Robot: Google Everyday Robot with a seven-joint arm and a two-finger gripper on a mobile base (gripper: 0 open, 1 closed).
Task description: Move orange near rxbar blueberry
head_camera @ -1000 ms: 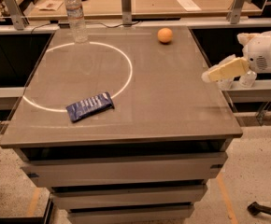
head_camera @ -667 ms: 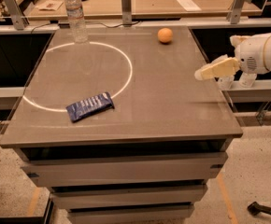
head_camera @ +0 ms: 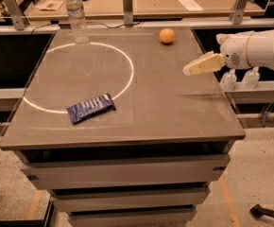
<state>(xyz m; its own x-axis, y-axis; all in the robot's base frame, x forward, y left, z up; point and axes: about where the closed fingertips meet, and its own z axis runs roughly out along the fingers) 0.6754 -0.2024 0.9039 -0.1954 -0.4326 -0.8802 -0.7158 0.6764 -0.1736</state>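
The orange sits on the grey table near its far edge, right of centre. The rxbar blueberry, a dark blue flat wrapper, lies at the front left, on the edge of a bright light ring. My gripper comes in from the right on a white arm, above the table's right side. It is below and to the right of the orange, and far from the bar. It holds nothing.
A clear plastic water bottle stands at the table's far left. Two small bottles stand on a shelf off the right edge, under my arm. A wooden bench with metal posts runs behind the table.
My gripper has moved left over the table's right side, toward the orange. The orange, bar and bottle have not moved.
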